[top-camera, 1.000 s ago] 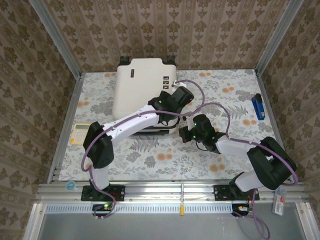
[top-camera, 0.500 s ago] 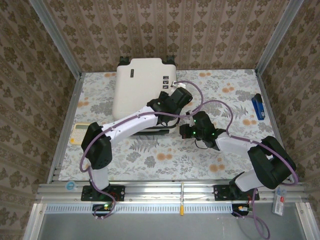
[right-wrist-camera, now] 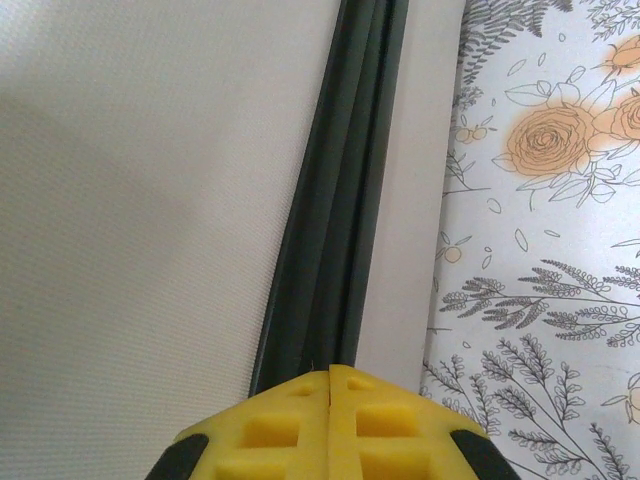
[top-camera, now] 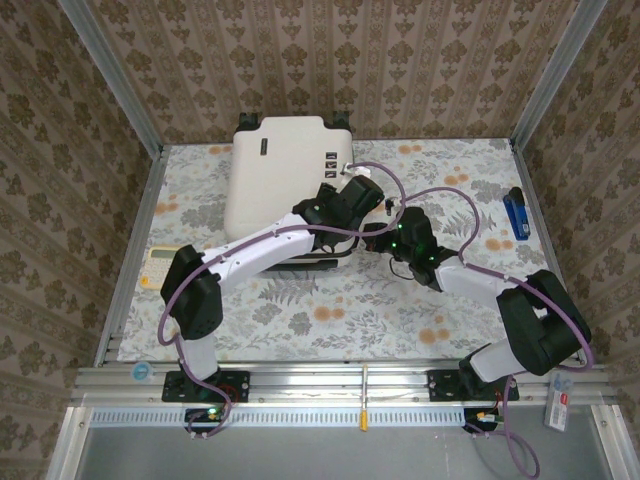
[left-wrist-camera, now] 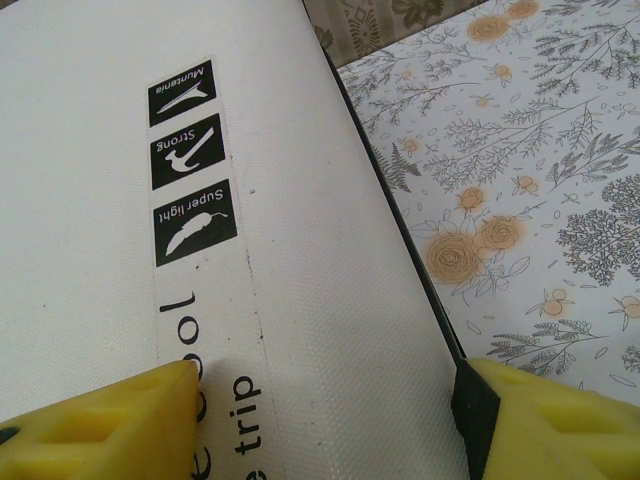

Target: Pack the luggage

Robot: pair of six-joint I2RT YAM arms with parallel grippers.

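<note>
The left gripper (left-wrist-camera: 320, 425) stands wide. One yellow finger is over the cream lid of the luggage (top-camera: 280, 170), and the other is just past its right edge, above the floral cloth (top-camera: 330, 300). The right gripper (right-wrist-camera: 330, 415) is pinched shut, its tip right at the dark seam (right-wrist-camera: 335, 200) running along the case's right side.

From above, both arms crowd that near right corner of the luggage. The case lies flat at the far left of the table, wheels (top-camera: 342, 119) towards the back wall. Bare cloth stretches right of it to a blue object (top-camera: 516, 215) by the right rail, and near of it to the arm bases. A small calculator (top-camera: 160, 265) sits by the left rail.

Only the left wrist camera makes the black printed labels (left-wrist-camera: 185, 160) readable. Only the right wrist camera shows the seam's ridges.
</note>
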